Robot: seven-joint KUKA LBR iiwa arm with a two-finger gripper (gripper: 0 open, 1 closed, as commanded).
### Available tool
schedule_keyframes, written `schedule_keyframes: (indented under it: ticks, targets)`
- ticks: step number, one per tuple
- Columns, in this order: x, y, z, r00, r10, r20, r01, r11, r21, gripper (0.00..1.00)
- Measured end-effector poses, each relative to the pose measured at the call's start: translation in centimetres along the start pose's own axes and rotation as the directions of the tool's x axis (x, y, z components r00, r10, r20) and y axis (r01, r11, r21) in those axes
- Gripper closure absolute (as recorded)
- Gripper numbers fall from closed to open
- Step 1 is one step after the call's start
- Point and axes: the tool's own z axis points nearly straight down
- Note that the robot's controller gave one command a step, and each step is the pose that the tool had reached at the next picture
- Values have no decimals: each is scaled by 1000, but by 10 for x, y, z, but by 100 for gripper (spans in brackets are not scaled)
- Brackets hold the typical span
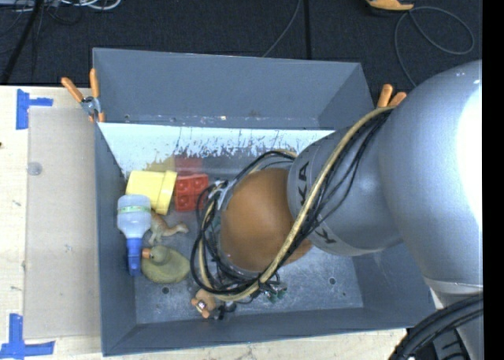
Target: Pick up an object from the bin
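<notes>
While the wrist cover (256, 220) hovers, the red brick (191, 191) lies beside it at ten o'clock. I cannot tell the pincer's state.

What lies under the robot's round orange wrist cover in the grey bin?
A red studded plastic block shows just beside the orange wrist cover; whatever lies directly beneath it is hidden.

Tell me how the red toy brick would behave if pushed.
The red brick looks like rigid plastic, so probably stiff and light. Its boxy shape suggests it would slide, not roll. The yellow block sits right beside it, so a leftward push might move both.
</notes>
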Motion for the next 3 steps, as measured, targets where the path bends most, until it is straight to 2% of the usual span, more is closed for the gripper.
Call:
schedule_keyframes:
  ticks: [3]
  targets:
    - [1, 1, -23, 1000, 1, -5, -1, 1000, -2, 100]
